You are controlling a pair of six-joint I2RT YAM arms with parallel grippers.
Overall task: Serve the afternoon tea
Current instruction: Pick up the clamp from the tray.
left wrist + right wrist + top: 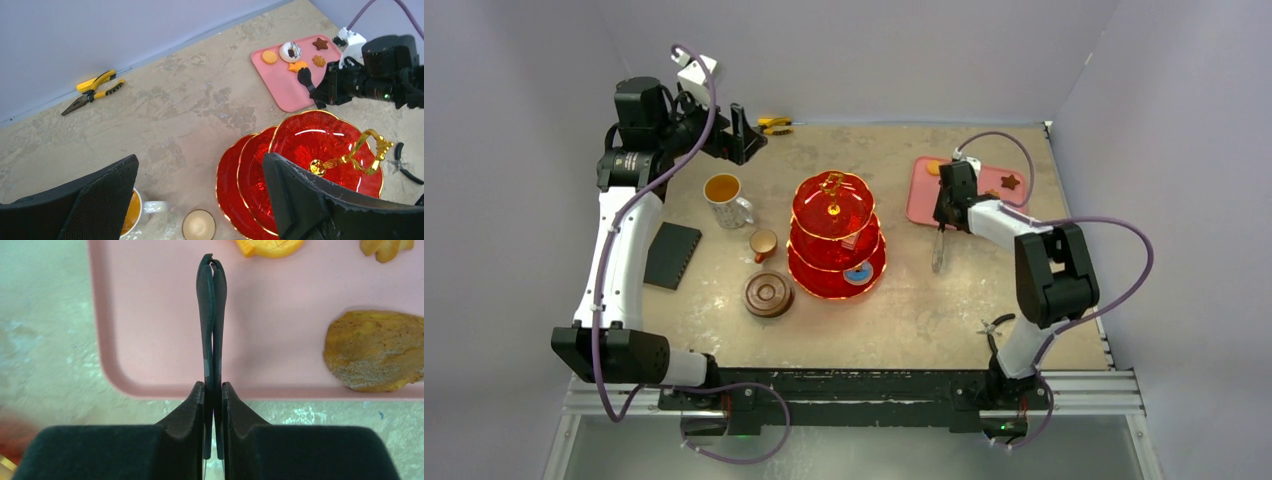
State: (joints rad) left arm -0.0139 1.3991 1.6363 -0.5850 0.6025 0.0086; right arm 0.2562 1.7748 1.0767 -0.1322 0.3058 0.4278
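Left wrist cam: 5 pastries (290, 50), 1 tray (282, 86).

Desk (904, 310): mottled beige top.

- Centre: red three-tier stand (836, 238), upright, gold handle at the top.
- Just left of the stand's lower tiers: small brown cup (763, 244), near the stand but apart from it.
- Behind and left of the cup: white mug (726, 198) of amber liquid, handle turned toward the cup.
- In front of the cup: dark-brown round saucer (768, 294), ringed, flat on the surface, nothing on it.
- Far left: black rectangular pad (672, 254), flat.
- Back edge, by the wall: yellow-handled pliers (774, 125).
- Back right: pink tray (282, 82), flat.
- Front right: small black-handled tool (996, 327), type unclear.
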